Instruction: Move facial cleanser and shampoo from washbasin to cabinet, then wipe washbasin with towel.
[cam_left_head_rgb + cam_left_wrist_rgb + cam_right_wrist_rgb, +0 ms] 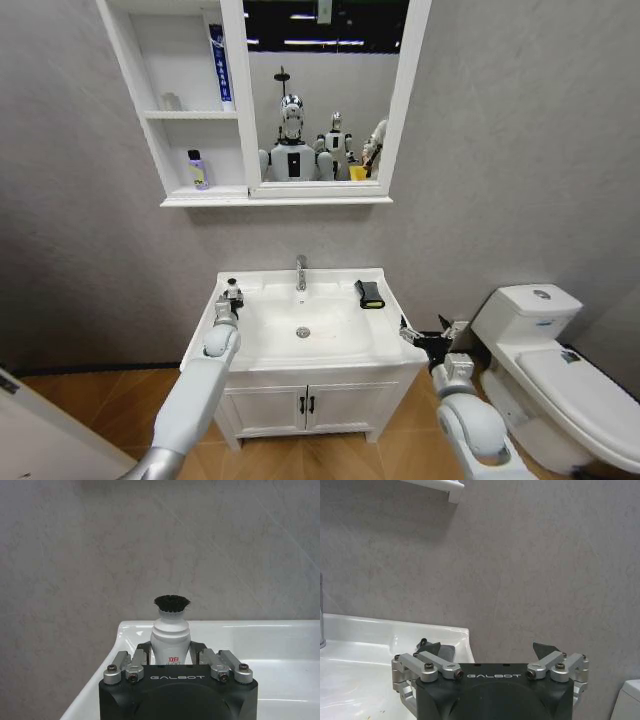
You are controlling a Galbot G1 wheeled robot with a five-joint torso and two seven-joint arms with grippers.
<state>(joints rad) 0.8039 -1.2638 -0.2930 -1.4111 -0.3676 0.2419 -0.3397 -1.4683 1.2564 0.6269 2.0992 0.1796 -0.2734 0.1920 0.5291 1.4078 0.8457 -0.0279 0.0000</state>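
Step in hand: we judge the first transfer is under way; the left gripper [172, 660] sits at the back left corner of the washbasin [385, 345], its fingers set close on either side of a white bottle [170, 640], apparently gripping it.
Next move: we expect a straight lift, then a carry up to the cabinet [190, 115] on the wall above the washbasin; the narrow shelves call for care.
Right gripper [490, 662]: spread wide and empty, just off the washbasin's right edge.
Towel [369, 294]: folded black cloth, yellow edge, on the washbasin's back right corner.
Materials: glossy white ceramic washbasin, chrome tap [301, 271]; smooth cylindrical bottle with a black bristly cap.
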